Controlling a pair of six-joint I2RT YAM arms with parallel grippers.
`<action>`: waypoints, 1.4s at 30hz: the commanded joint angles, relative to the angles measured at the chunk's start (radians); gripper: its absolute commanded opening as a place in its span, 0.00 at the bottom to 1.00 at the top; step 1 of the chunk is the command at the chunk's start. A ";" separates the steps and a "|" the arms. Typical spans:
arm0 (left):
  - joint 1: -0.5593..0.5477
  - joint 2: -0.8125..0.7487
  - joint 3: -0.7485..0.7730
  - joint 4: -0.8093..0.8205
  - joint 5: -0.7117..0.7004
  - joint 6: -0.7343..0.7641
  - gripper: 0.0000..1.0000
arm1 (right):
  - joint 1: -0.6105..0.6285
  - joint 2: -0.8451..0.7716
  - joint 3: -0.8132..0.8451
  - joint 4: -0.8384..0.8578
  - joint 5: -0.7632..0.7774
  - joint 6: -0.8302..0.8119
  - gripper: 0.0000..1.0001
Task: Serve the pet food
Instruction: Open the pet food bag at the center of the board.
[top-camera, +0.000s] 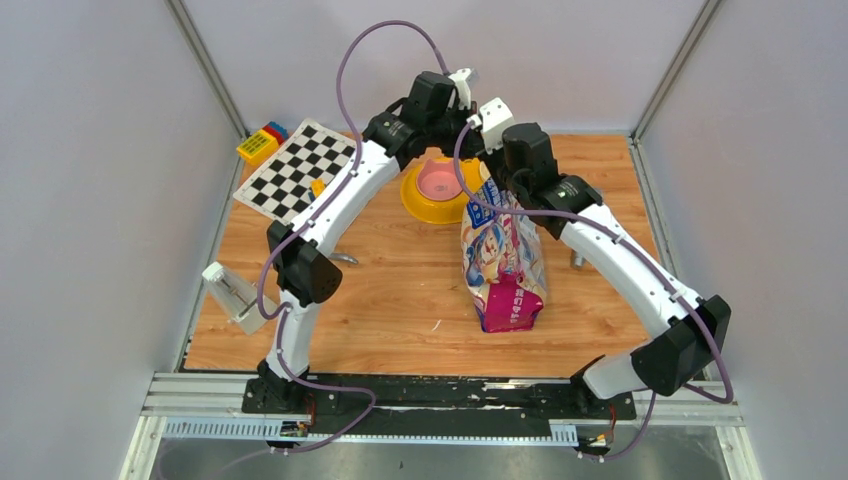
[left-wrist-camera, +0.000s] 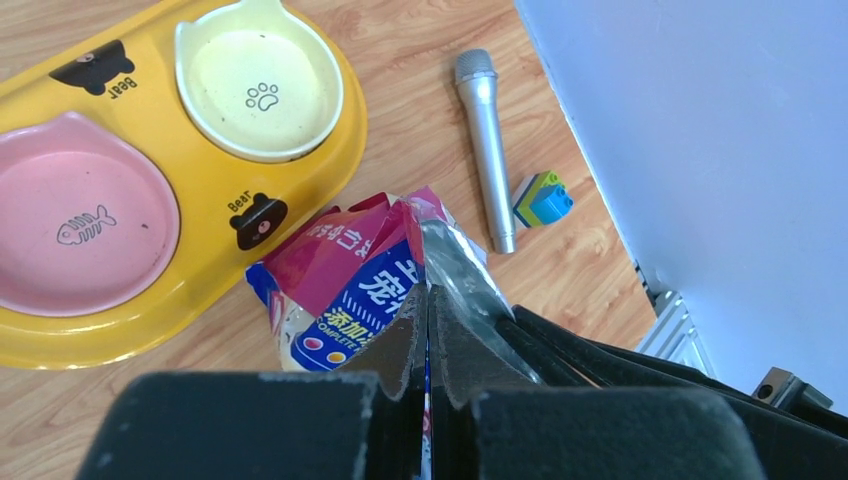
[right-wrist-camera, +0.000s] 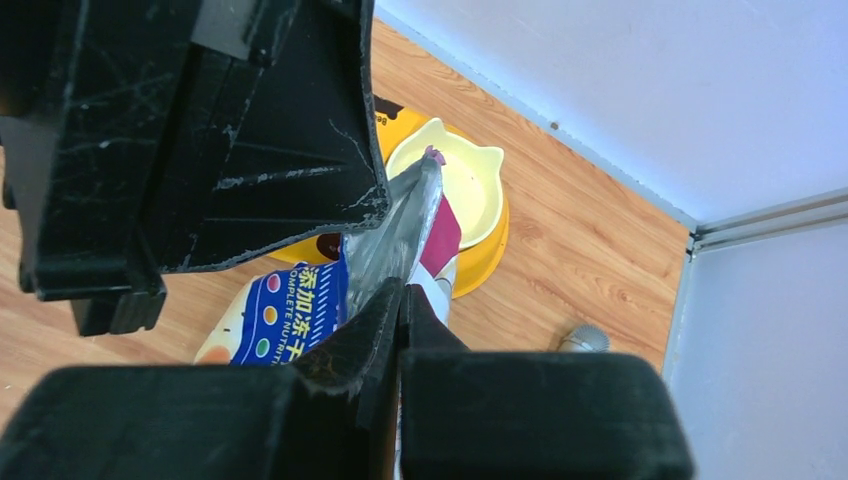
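We see left gripper (left-wrist-camera: 428, 300) fingers pinched fully together on the torn top edge of the glossy blue-and-pink pet food bag (top-camera: 505, 270). Right gripper (right-wrist-camera: 402, 298) is clamped on the same edge. Kibble is hidden inside. The bag sits right of centre on the wooden bench (top-camera: 390, 300), top just beside the yellow plastic double-bowl feeder (top-camera: 415, 208) toward the far edge.

Bag top: the bag (top-camera: 503, 262) has its upper edge covered by both wrists from above.
Bag contents: hidden inside the foil walls.
Feeder (left-wrist-camera: 210, 185): left end cut off by the left wrist view's edge.
Microphone (right-wrist-camera: 585, 338): only its head shows beside the right claw (right-wrist-camera: 400, 295).
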 joint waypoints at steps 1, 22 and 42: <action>0.027 -0.013 0.018 -0.100 -0.132 0.058 0.00 | -0.022 -0.076 -0.004 0.036 0.180 -0.086 0.00; 0.027 -0.049 0.067 -0.123 -0.192 0.079 0.00 | -0.024 -0.101 0.027 0.073 0.213 -0.151 0.00; 0.037 -0.010 0.029 0.078 0.238 -0.044 0.66 | -0.083 -0.069 0.040 -0.122 -0.235 0.120 0.00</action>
